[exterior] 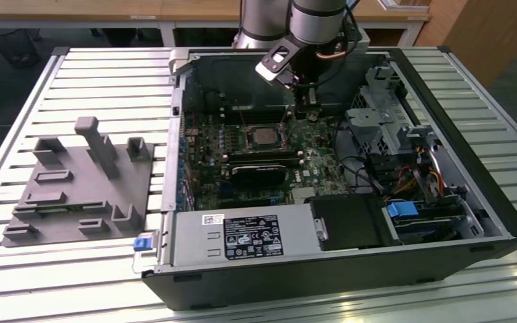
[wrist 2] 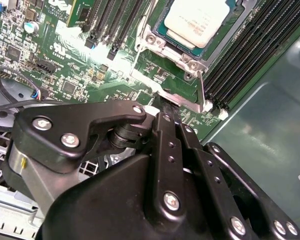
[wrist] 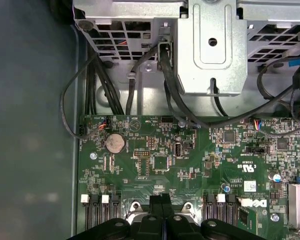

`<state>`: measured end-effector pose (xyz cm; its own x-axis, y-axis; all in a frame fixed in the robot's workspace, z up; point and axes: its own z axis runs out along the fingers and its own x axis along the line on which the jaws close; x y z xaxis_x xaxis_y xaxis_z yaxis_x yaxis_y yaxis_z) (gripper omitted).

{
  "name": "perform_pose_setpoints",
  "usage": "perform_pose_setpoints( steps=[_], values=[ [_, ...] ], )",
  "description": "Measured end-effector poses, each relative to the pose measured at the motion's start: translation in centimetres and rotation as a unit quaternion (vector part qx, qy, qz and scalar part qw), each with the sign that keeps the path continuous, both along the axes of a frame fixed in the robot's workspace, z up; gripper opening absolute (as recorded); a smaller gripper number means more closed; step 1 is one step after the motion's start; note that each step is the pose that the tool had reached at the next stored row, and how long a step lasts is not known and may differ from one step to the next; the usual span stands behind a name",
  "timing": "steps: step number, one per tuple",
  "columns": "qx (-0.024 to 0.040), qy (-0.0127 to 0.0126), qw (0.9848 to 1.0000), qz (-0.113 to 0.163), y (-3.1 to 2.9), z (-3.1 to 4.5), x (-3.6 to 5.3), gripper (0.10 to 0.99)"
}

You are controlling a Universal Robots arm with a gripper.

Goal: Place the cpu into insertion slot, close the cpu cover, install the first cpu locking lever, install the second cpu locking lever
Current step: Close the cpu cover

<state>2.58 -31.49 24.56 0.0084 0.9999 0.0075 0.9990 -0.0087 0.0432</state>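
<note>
End effector (wrist 2: 167, 104) fingers are pressed together with nothing visible between them. In the second wrist view, their tips are at a metal cpu locking lever. We find the cpu (wrist 2: 197, 19) seated flat in the insertion slot (exterior: 245, 134), with the silvery cover frame lying down around it on the green circuit board (wrist 2: 115, 75). In the exterior view, the arm reaches into the open computer case (exterior: 474, 202). The case lies on the slatted table (exterior: 79, 74) beside a grey fixture (exterior: 79, 188).
</note>
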Motion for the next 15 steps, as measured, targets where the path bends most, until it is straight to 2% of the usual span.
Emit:
perform_pose_setpoints(
  steps=[15],
  values=[
    [0.0002, 0.0, 1.0, 0.0, 0.0, 0.0, -0.78, 0.106]
  ],
)
